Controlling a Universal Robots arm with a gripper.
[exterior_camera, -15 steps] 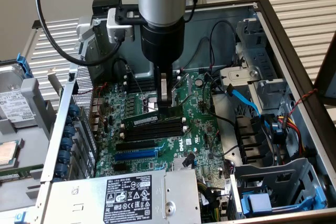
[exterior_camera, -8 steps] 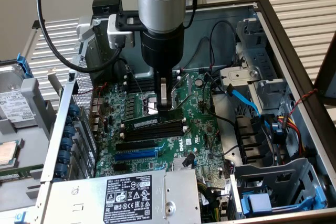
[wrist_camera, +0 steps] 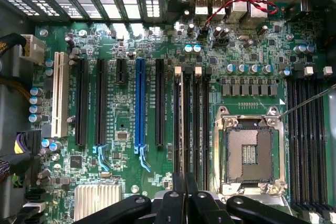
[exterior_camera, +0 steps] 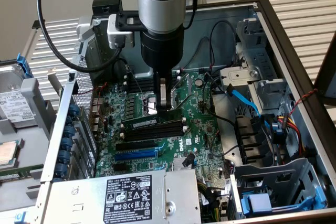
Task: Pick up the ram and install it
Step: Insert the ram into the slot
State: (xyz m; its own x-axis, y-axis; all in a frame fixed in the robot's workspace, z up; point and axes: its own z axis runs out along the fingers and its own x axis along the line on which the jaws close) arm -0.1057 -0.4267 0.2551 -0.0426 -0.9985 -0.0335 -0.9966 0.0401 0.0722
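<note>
Work inside the open computer case (exterior_camera: pixel 226 14), over the motherboard (exterior_camera: pixel 194 129). Take the CPU socket (wrist_camera: pixel 249 153) as the reference point.

Locate the gripper (exterior_camera: pixel 166 107) directly over the memory slots beside the CPU socket, jaws almost fully closed and, by appearance, pinched on the top edge of the ram (exterior_camera: pixel 144 123). Locate the ram standing on edge along the black memory slots (exterior_camera: pixel 157 130), just beside the CPU socket on the side toward the blue expansion slot (exterior_camera: pixel 135 155).

Judged as the seating step:
- Keep the ram upright and parallel to its slot.
- Centre both ends between the white end clips (wrist_camera: pixel 177 70).
- Press straight and evenly, and avoid any twist.

Cannot confirm seating of the lower edge, hidden behind the neighbouring slots. Cannot make out the notch, nor the exact contact of fingers on ram. Note partial cover of the CPU socket by the gripper in the exterior view.
</note>
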